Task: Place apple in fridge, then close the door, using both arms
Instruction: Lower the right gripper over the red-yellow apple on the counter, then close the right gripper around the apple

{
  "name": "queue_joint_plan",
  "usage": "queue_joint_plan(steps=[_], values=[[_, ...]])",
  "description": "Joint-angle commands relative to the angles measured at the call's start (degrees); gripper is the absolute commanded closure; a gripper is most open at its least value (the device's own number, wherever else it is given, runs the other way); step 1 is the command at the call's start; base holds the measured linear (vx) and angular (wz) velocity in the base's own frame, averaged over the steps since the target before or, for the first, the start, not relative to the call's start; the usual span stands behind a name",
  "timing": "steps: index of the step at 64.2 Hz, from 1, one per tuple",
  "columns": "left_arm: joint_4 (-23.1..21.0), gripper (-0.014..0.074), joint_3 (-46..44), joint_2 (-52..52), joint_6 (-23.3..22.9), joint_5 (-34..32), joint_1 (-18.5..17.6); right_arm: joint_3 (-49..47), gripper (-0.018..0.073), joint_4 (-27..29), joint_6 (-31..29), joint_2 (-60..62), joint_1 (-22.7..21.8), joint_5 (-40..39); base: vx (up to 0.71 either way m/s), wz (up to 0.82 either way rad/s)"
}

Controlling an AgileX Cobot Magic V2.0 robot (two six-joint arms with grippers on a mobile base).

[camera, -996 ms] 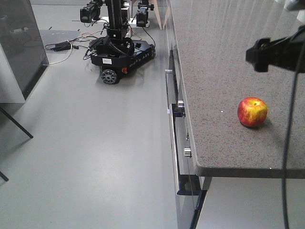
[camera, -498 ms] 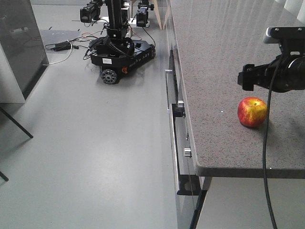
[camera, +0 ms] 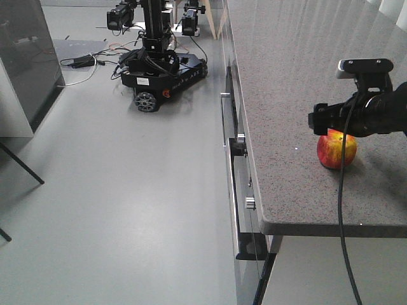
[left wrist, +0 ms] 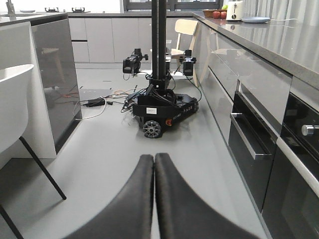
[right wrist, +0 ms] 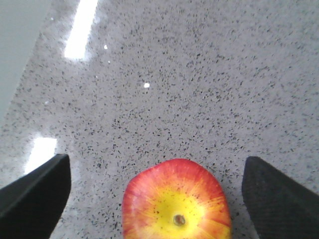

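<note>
right hand: our right hand (right wrist: 157, 164) is spread wide over the apple, one black finger (right wrist: 37, 186) at each lower corner of the wrist view, neither touching the fruit.
apple: the apple (right wrist: 177, 201) sits between those fingers, stem dimple up, yellow in the middle and red toward the rim. it rests on the counter (right wrist: 199, 74), not lifted.
front view: from outside we see the hand just above the apple, hiding its top. the fruit lies near the counter's front edge, well in from the left edge.
cable: a black cable (camera: 340, 190) hangs from the right arm, down past the counter edge.
counter: speckled grey stone with bright light streaks across it.
left hand: our left hand (left wrist: 154, 158) is pressed narrow, both fingers touching along their length, nothing between them. it is low, pointing out over the floor (left wrist: 99, 164).
oven fronts: to the right in the left wrist view, dark glossy oven fronts (left wrist: 254, 144) with a bar handle run below the counter.
chair: at the left edge there's a white chair (left wrist: 12, 109) on thin black legs.
grey panel: just behind it stands a tall dark grey panel (left wrist: 50, 74). we cannot tell whether this is the fridge, and no open door shows.
other robot: further out on the floor stands a black wheeled-base robot (left wrist: 159, 107) with a tall mast, cables trailing to its left.
</note>
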State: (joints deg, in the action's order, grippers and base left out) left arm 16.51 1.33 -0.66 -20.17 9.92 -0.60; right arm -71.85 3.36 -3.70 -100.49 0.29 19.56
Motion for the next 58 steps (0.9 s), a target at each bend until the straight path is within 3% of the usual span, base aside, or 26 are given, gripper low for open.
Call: queue_joint_plan(steps=[1, 43, 58], values=[[0.0, 0.0602, 1.7, -0.8, -0.1, -4.2, 0.0, -1.9, -0.0092, -0.5, -0.2, 1.4, -0.3, -3.9, 0.0, 0.0], [0.0, 0.0602, 1.7, -0.8, -0.1, -4.2, 0.0, -1.9, -0.0065, -1.2, -0.1, -3.4, -0.3, -3.0, 0.0, 0.0], [0.0, 0.0602, 1.7, -0.8, -0.1, -4.2, 0.0, -1.9, 0.0008, -3.4, 0.1, -3.4, -0.3, -0.9, 0.0, 0.0]])
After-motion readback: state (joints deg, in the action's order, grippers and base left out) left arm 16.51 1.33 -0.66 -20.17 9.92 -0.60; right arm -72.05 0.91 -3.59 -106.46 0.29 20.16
